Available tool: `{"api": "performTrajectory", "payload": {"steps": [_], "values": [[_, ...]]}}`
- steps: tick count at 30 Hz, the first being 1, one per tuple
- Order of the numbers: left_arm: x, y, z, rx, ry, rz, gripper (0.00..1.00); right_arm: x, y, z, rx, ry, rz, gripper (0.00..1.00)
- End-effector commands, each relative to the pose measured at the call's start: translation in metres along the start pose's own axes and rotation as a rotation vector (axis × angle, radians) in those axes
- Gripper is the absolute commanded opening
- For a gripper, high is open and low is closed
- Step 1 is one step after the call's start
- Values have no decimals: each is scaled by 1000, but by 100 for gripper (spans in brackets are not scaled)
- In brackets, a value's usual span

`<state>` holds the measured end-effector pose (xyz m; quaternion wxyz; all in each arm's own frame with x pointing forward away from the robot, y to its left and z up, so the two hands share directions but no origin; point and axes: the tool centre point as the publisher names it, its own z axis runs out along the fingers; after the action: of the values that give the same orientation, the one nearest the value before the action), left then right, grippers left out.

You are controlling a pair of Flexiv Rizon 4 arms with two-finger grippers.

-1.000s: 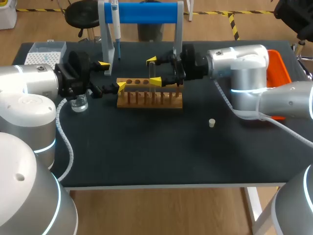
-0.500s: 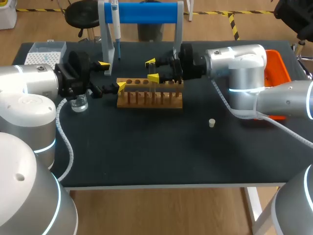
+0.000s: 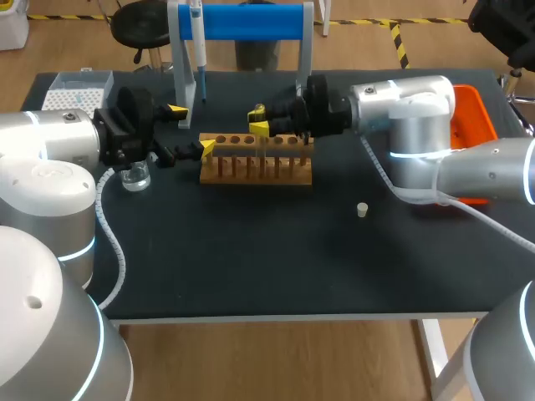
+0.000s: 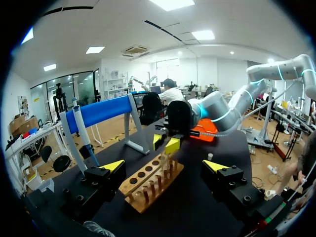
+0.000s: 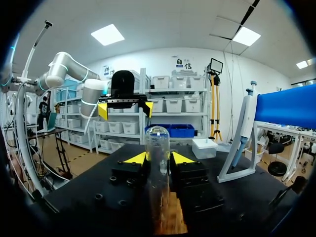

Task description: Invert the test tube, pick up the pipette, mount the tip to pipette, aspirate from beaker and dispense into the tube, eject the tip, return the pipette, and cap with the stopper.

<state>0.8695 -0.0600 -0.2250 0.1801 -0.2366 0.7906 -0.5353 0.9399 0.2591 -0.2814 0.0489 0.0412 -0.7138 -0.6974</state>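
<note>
Right gripper [image 3: 259, 119] closed narrow on the test tube [image 5: 157, 148], gripped from both sides, rounded end standing out past the fingertips. Tube standing in the wooden rack [image 3: 255, 167], about mid-length. Left gripper [image 3: 191, 129] spread wide at the rack's left end: near tip just beside the rack, far tip near the left leg of the stand [image 3: 251, 21]. Pipette [image 3: 199, 50] hangs on the stand, beyond the rack. Beaker [image 3: 135, 177] left of the rack, under the left arm. Tip box [image 3: 77, 90] at far-left corner; orange tray [image 3: 472, 104] at right edge. Stopper [image 3: 362, 210] alone on the near-right of the table [image 3: 251, 267], well apart from rack and edges
</note>
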Motion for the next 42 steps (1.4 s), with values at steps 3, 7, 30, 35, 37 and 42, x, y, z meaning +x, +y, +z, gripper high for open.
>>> {"api": "performTrajectory", "payload": {"steps": [3,7,30,35,37,42], "values": [[1,3,0,9,-2,2,100,1,1,-1,3,-2,-2,0],[1,3,0,9,-2,2,100,1,2,-2,4,-5,1,0],[1,3,0,9,-2,2,100,4,16,-4,-7,-22,24,0],[1,3,0,9,-2,2,100,4,18,-4,-9,-28,29,0],[1,3,0,9,-2,2,100,4,20,-5,-9,-29,32,0],[1,3,0,9,-2,2,100,4,24,-5,-14,-34,40,0]]}}
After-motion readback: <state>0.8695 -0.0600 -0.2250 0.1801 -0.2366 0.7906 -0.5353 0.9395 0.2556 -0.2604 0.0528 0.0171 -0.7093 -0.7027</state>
